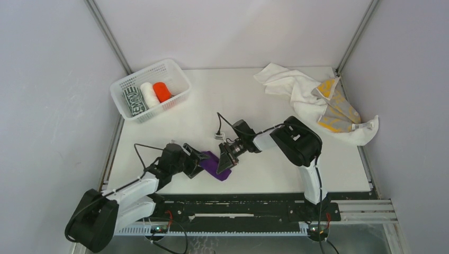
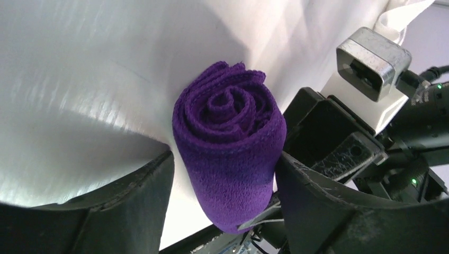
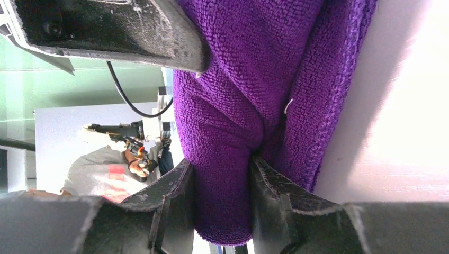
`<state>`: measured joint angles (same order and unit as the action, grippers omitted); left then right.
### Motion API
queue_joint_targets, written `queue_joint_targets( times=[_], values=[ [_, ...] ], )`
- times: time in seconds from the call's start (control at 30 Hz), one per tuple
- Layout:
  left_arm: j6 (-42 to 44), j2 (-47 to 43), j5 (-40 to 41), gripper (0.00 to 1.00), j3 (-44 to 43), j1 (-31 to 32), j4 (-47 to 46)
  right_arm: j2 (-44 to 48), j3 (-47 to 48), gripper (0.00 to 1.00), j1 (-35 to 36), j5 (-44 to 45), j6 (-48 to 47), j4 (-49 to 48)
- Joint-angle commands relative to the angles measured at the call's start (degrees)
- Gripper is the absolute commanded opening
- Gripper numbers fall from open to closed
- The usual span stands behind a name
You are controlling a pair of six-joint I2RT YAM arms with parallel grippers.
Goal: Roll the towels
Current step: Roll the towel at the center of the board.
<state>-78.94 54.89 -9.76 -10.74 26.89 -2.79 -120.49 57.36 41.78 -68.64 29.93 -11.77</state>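
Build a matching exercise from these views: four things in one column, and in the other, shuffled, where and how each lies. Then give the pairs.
Things
1. purple towel
2. orange-red towel
3. yellow-and-grey towel
4. basket

Places and states
A. unrolled, far right of the table
B. white mesh, far left corner
C. rolled, near middle of the table
D. rolled, inside the basket

Pairs: 1-C, 2-D, 3-A, 4-B
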Motion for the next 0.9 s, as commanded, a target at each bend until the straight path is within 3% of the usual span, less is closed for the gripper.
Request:
queue_joint_targets(
  times=[0.0, 0.13, 0.3, 0.6, 0.87],
  values=[
    [1.82, 5.92, 1.4, 0.7, -3.78, 0.49, 1.71, -0.17, -1.92, 0.36, 0.65, 8.0, -1.0, 5.76],
    [3.24, 10.2, 2.75, 0.58, -5.93, 2.25, 6.3, 5.76, -2.17, 0.5, 1.05, 15.28, -5.86, 11.99],
    [4.09, 10.52, 4.27, 0.55, -5.89, 2.28, 9.2, 15.72, -2.26, 0.67, 4.17, 31.37, -14.26, 20.97],
    [6.89, 9.95, 6.54, 0.55, -8.69, 2.37, 14.28, 31.15, -2.26, 0.78, 17.67, 71.05, -22.47, 28.03],
    [7.22, 11.13, 6.15, 0.56, -9.24, 2.54, 14.39, 32.87, -1.53, 0.82, 32.44, 91.78, -29.12, 26.15]
  ],
)
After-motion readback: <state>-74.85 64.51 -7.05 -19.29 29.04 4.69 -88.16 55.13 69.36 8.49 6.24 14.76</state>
